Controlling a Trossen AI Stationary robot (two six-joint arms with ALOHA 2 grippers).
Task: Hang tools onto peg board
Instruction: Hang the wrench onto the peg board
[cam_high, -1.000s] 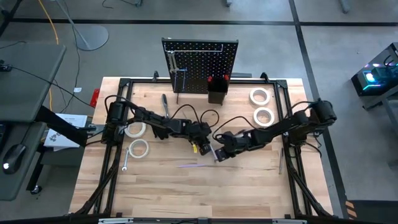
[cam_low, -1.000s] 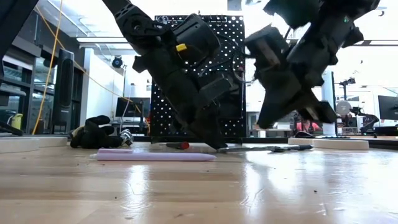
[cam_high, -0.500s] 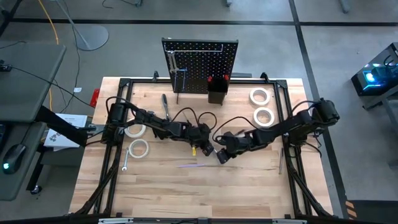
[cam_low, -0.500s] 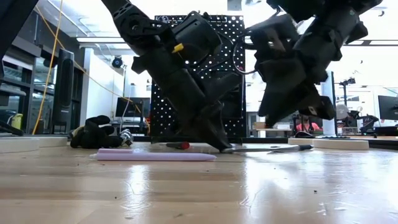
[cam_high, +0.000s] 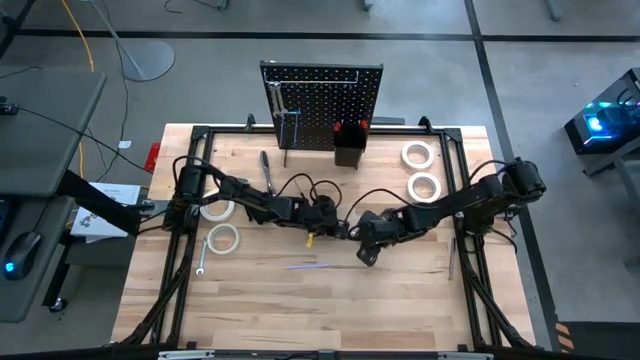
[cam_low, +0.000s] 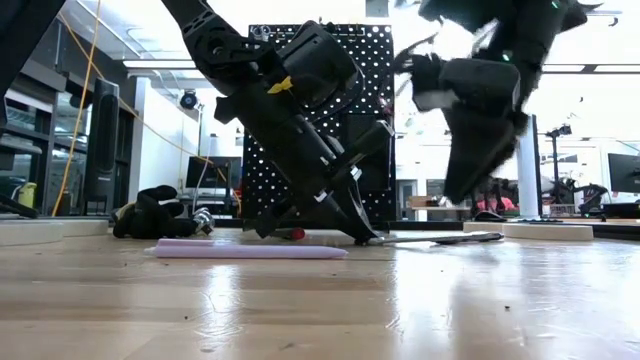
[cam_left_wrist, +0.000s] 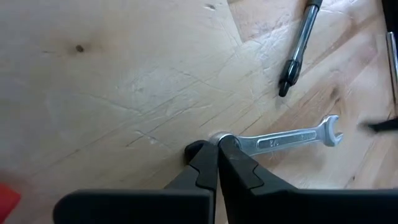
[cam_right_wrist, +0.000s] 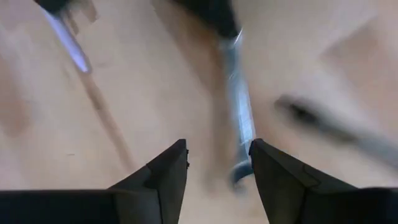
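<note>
A silver wrench (cam_left_wrist: 280, 139) lies flat on the wooden table near its middle, ring end toward my left gripper (cam_left_wrist: 217, 148) and open end (cam_left_wrist: 333, 130) pointing away. My left gripper (cam_high: 337, 230) is shut, its tips down at the ring end. My right gripper (cam_right_wrist: 217, 163) is open and hovers above the wrench (cam_low: 440, 238) without touching it; in the low view it (cam_low: 470, 185) is clear of the table. The black peg board (cam_high: 322, 105) stands upright at the far edge, with hooks and a small black bin (cam_high: 349, 148). My left gripper has its shut fingertips (cam_left_wrist: 231, 148) on the wrench's ring end (cam_left_wrist: 217, 137). The fingers slant down from the table's left side and lie roughly along the wrench. The wrench lies flat on the wood. Whether the tips pinch the ring or only press on it, I cannot tell.
White tape rolls lie at the far right (cam_high: 417, 153) (cam_high: 424, 186) and at the left (cam_high: 217, 208) (cam_high: 223, 238). A second wrench (cam_high: 200, 258) lies near the left frame, a dark screwdriver (cam_high: 266, 168) before the board, and a thin purple strip (cam_high: 315, 266) nearer the front.
My right gripper has opened and has moved a little to the right. My left gripper has stayed shut, low at the wrench's ring end, and has edged slightly to the right. The wrench still lies on the table.
</note>
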